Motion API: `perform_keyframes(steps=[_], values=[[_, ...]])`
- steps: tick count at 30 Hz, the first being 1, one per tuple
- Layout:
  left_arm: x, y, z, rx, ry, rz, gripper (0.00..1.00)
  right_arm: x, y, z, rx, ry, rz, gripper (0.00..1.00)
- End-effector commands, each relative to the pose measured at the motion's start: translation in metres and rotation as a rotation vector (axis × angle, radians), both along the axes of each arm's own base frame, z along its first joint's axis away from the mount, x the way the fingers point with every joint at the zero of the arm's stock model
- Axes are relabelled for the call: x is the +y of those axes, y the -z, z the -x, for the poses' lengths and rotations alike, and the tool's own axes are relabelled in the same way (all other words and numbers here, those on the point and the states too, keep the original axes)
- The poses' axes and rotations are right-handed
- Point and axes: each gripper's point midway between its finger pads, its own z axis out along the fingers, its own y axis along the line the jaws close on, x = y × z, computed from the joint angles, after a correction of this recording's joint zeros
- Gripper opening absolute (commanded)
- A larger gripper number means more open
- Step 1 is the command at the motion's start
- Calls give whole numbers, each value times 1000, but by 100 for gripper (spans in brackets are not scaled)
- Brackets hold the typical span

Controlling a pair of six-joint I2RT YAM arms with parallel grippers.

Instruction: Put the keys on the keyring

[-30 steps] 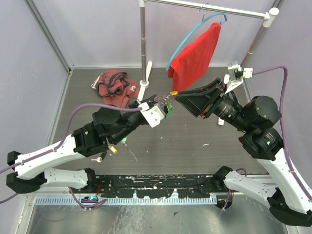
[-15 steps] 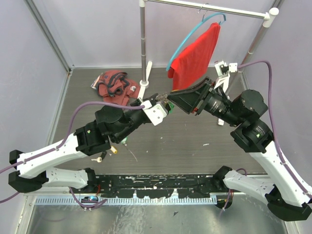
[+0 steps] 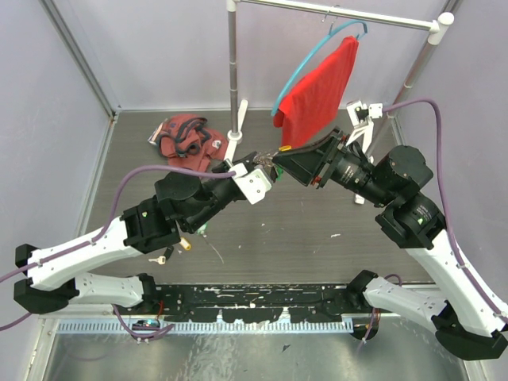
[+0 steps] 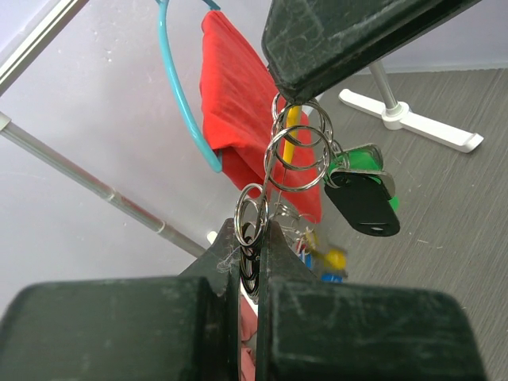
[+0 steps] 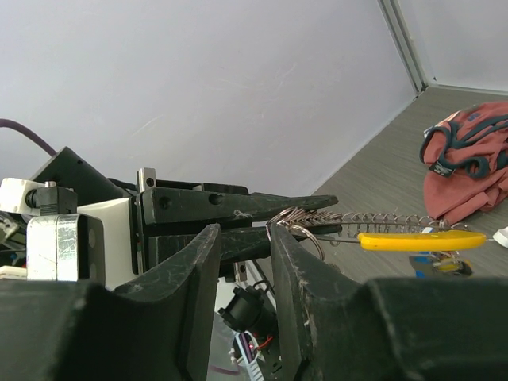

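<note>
My left gripper (image 4: 252,226) is shut on a small silver ring of the keyring (image 4: 297,148) and holds it up in mid-air above the table. Keys with a green head (image 4: 367,156) and a black head (image 4: 363,205) hang from the larger rings. A yellow-headed key (image 5: 421,240) sticks out sideways beside a coiled chain. My right gripper (image 5: 243,230) faces the left one with its jaws apart and nothing between them; one fingertip (image 5: 276,232) rests against the rings. In the top view both grippers meet at the keyring (image 3: 272,163). Two loose keys (image 3: 182,244) lie under the left arm.
A red cloth (image 3: 319,87) on a blue hanger hangs from the rack just behind the grippers. The rack's pole (image 3: 232,71) and white foot (image 3: 236,131) stand at the back. A reddish bundle (image 3: 186,136) lies at the back left. Walls close in both sides.
The right gripper has moved left and closed the gap to the left gripper, its tip now at the rings. The left gripper has stayed shut on the keyring, almost still.
</note>
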Motion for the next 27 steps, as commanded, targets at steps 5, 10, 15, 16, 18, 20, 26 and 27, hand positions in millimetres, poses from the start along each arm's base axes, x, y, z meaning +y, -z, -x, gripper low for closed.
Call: perform_keyframes(steps=[5,10,15,16,18,20,26,27], values=[[5,-36,0,-37,-16,109,0,-5,-11,4,-47,7,-20,35],[4,-36,0,-36,-10,113,0,-3,-6,2,-36,6,-8,35],[5,-37,1,-38,-9,114,0,-3,0,-2,-22,22,9,35],[4,-38,1,-39,-8,114,0,-3,1,-3,-20,25,13,35],[4,-38,1,-40,-8,114,0,-2,4,-5,-14,28,20,35],[4,-37,0,-40,-9,113,0,-2,6,-6,-11,30,26,35],[5,-39,0,-42,-10,116,0,-1,10,-9,-7,41,41,35],[5,-40,1,-42,-8,119,0,-1,10,-9,-8,39,43,35]])
